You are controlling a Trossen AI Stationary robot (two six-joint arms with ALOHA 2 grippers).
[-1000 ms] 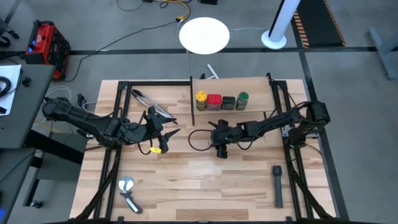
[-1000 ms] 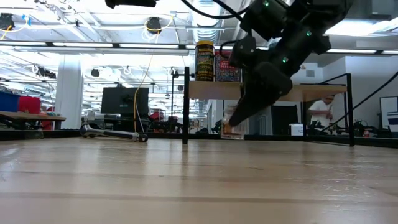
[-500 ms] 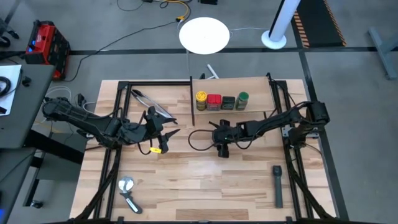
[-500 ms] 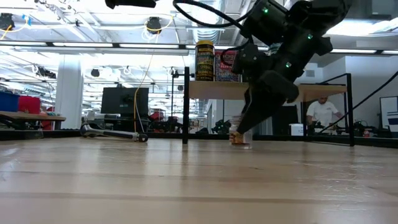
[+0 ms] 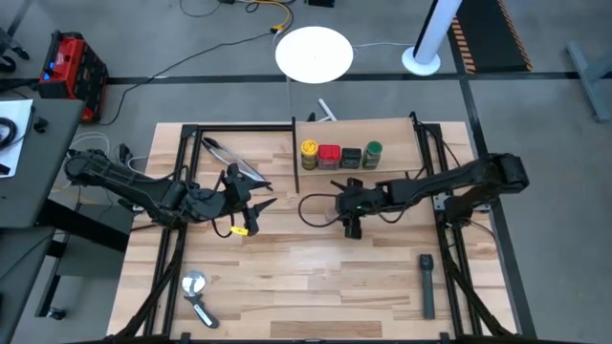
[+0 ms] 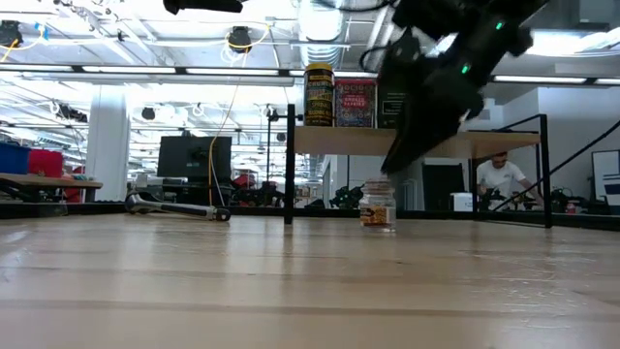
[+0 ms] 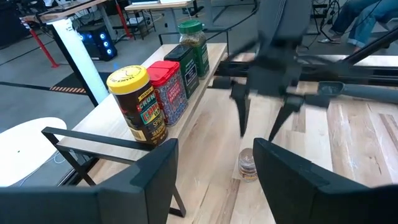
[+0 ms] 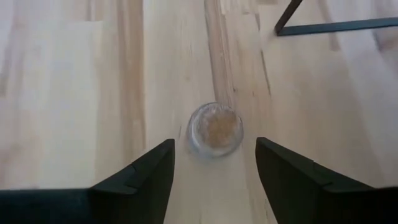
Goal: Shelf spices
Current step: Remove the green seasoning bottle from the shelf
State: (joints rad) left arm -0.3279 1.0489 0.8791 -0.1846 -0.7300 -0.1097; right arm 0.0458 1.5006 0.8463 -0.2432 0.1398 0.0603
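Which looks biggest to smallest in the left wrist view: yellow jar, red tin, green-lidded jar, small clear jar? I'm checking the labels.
1. yellow jar, nearest the camera
2. red tin
3. green-lidded jar, farther off, so its rank against the red tin is unsure
4. small clear jar, clearly smallest, on the tabletop below the right gripper

High view: overhead, facing straight down; covers the whole tabletop [image 5: 316, 277], both arms and surrounding floor.

Low view: at tabletop height, facing level across the boards into the room; the shelf [image 6: 484, 143] stands mid-distance.

Left wrist view: behind the left tool [image 7: 214, 171], facing obliquely across the tabletop toward the shelf [image 7: 118, 134] and the other arm.

Right wrist view: above the right tool [image 8: 214, 165], facing steeply down, close to the boards.

Shared: small clear-tan jar [image 6: 377, 206] [image 7: 247, 165] [image 8: 215, 129] appears in low and both wrist views.
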